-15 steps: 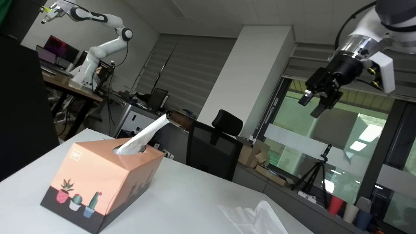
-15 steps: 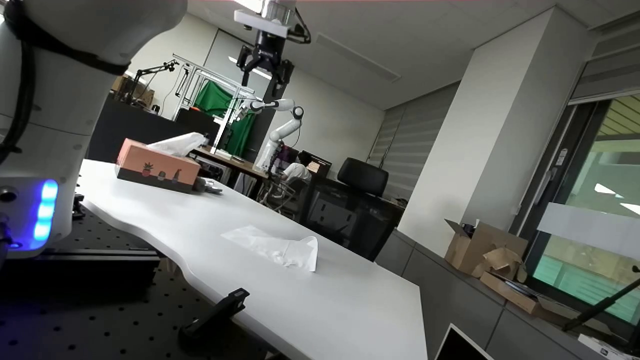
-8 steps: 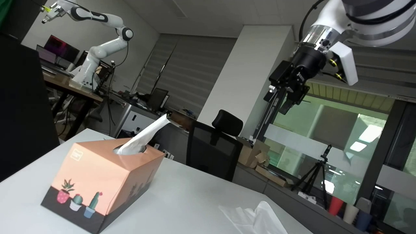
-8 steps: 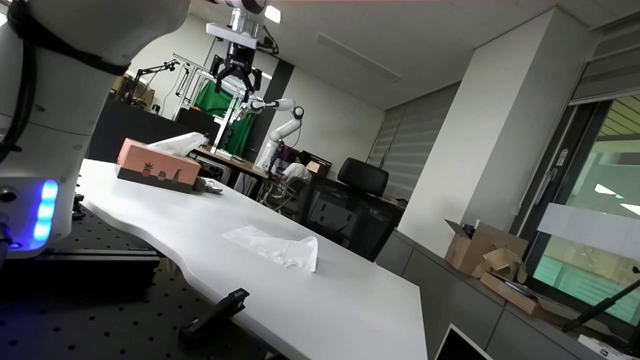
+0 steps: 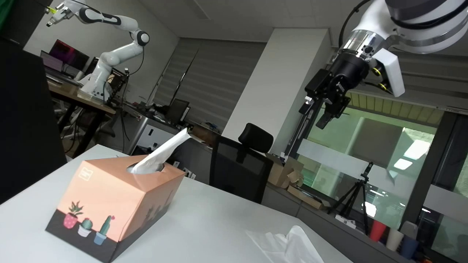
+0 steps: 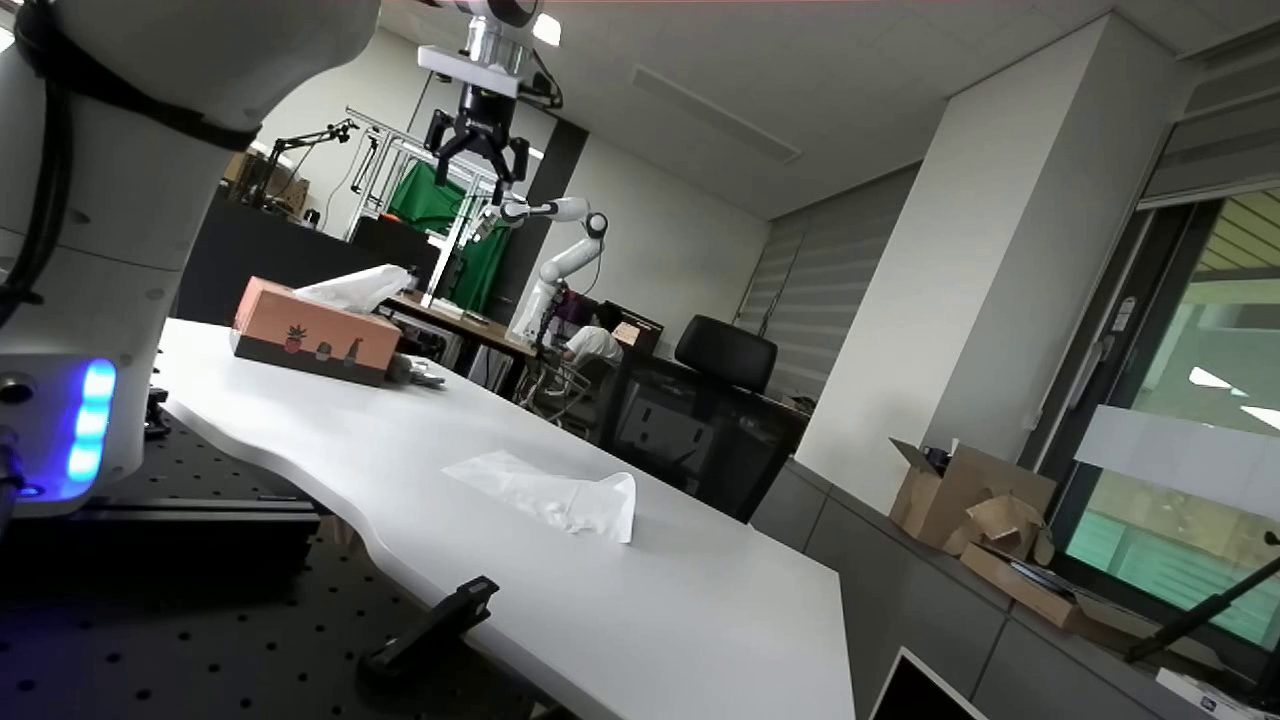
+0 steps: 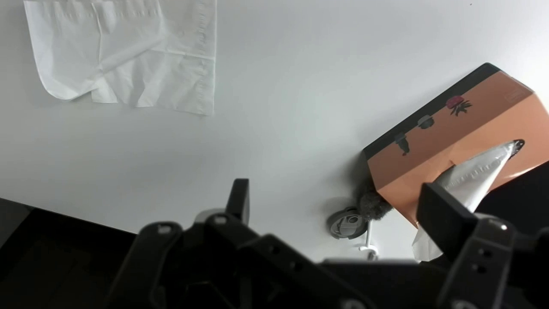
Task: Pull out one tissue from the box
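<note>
One tissue (image 6: 552, 497) lies loose on the tabletop (image 6: 720, 605), well apart from the box (image 5: 106, 197); a second tissue (image 5: 161, 153) sticks up out of it. Jaws spread, empty, well above. I read the pull as done; next: back off and park, no second grab.

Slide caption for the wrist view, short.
Open gripper over the white table: one tissue lies loose, another pokes from the pink box.

A black mesh office chair (image 5: 239, 171) stands mid-frame in both exterior views; a cardboard carton (image 6: 985, 478) sits farther right; in an exterior view a tripod (image 5: 355, 195) and a red cup (image 5: 377, 231) stand at lower right. Low in the wrist view lies a round grey lid (image 7: 348, 224).
</note>
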`<state>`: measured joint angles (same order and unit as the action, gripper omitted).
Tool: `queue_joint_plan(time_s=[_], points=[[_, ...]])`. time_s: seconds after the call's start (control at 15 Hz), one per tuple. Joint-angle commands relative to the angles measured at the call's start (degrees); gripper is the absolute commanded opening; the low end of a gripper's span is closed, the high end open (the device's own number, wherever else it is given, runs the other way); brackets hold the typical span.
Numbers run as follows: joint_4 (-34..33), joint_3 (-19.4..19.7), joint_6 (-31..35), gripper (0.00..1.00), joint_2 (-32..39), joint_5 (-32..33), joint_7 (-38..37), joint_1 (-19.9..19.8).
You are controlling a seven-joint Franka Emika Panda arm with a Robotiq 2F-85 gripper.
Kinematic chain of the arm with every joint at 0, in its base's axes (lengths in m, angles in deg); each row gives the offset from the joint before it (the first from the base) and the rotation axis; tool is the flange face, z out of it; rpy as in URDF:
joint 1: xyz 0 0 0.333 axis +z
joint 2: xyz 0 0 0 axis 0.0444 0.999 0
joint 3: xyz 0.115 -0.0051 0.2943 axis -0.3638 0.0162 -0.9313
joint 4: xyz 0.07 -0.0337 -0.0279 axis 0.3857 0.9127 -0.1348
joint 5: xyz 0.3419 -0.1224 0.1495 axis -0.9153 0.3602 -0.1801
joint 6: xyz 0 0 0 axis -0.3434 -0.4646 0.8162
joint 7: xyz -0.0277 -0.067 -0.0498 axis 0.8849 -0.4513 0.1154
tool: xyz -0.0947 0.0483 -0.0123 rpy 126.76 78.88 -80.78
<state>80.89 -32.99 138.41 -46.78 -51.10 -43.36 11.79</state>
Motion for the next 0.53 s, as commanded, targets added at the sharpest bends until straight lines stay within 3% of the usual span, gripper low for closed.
queue_joint_plan(time_s=[0.0,0.47], points=[[-0.1,0.8,-0.2,1.0,0.1,0.5,-0.4,0.9],[-0.8,0.9,0.2,1.0,1.0,0.6,-1.4,0.2]])
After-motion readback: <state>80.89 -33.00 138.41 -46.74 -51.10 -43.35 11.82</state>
